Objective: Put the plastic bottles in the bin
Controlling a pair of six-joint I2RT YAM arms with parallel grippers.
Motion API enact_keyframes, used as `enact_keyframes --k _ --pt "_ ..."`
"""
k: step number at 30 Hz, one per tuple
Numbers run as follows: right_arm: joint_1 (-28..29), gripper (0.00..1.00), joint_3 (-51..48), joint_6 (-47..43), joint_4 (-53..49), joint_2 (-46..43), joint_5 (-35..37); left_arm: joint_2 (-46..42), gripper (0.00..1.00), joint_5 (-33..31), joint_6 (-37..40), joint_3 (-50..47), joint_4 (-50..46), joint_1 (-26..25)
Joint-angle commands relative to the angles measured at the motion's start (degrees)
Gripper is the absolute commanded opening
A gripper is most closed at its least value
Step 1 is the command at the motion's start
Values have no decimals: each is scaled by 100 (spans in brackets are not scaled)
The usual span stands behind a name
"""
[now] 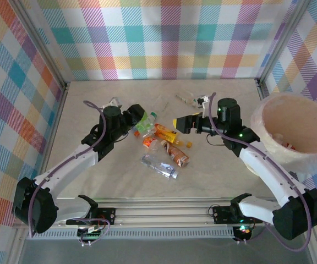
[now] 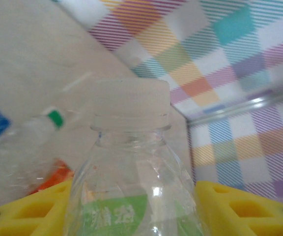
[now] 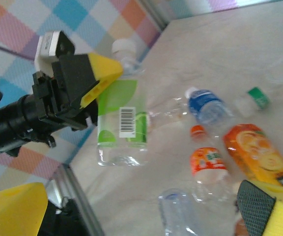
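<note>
**Grip.** Left gripper (image 2: 131, 216): yellow fingers (image 2: 31, 209) press on both sides of the green-label bottle (image 2: 131, 167), at the label band below the shoulder. The right wrist view agrees, with one finger against the top of the label. The base is clear of the table (image 1: 120, 176).

Right gripper (image 3: 141, 211): spread wide, nothing between the fingers.

**Position.** The held bottle is well apart from the bin (image 1: 293, 159), on its left-arm side. The loose bottles (image 1: 176, 154) lie in a cluster between the held bottle and the bin. The right gripper is high above the edge of that cluster nearest the bin.

**Handling (judgement).**
- The bottle looks empty and thin-walled, so very light.
- The body is soft and should dent under a pinch; the neck and cap are stiff.
- The surface is smooth and likely slippery, and the round section could twist in the grip.
- Best hold is across the label band near mid-length, to limit pivoting.
- It is not fragile, so a drop into the bin should do no harm.

**Materials.**
- White cap (image 2: 130, 96): ridged, with a collar ring beneath.
- Shoulder: clear and faceted.
- Label: glossy green, with a barcode.
- Fingers: moulded yellow with recessed pockets.
- Bin: round, translucent white, pale inside.
- Table: matte, pale, stone-patterned.
</note>
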Motion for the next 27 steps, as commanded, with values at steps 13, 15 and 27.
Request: enact_keyframes --k 13,15,27 --pt "795 100 322 -105 964 855 -573 456 56 807 269 598 976 -542" --pt "924 100 274 -184 1184 863 -487 497 56 784 253 598 976 -564" --pt "1124 90 677 -293 417 1422 615 644 56 818 227 664 1046 -634"
